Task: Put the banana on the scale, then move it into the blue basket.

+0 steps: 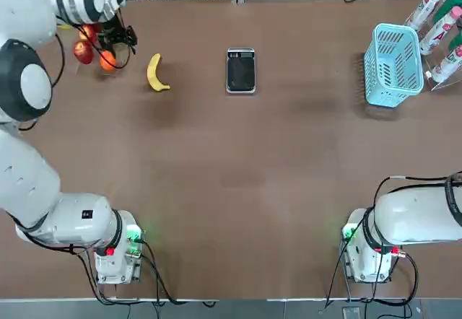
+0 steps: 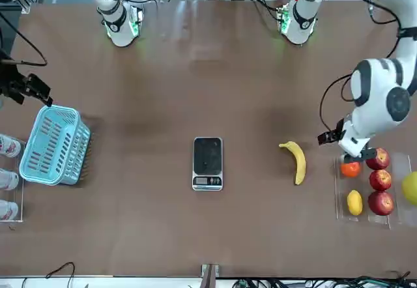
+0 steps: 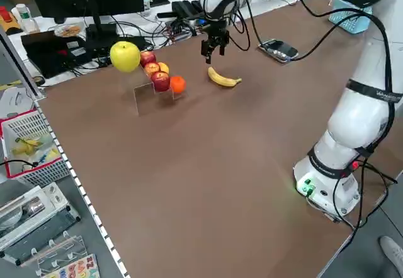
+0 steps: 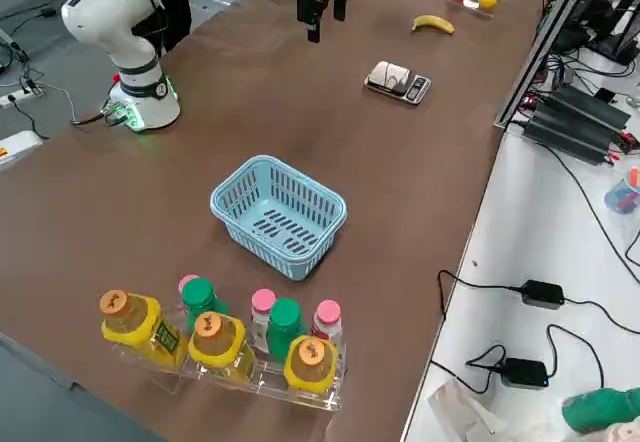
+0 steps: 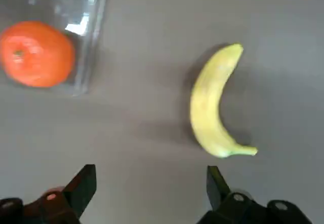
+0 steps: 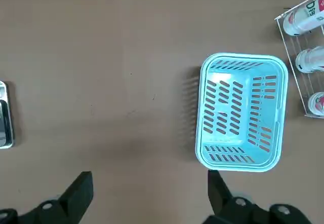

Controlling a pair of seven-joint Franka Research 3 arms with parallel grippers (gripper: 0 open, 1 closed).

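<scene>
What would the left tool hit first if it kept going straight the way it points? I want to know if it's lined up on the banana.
Probably bare table. The open left tool points down at the brown surface beside the banana, between it and the orange; depth is unclear.

In the top view you see the banana lying flat on the brown table in the upper left of the frame, a small curved yellow fruit with a darker stem tip pointing toward the right. Its curve bulges toward the left edge. To its right, near the upper centre and well apart from it, you find the scale, a flat black rectangle with a silver rim, lying level with nothing on it. At the upper right stands the blue basket, light blue with slotted walls, upright, open side up, and empty inside.
</scene>
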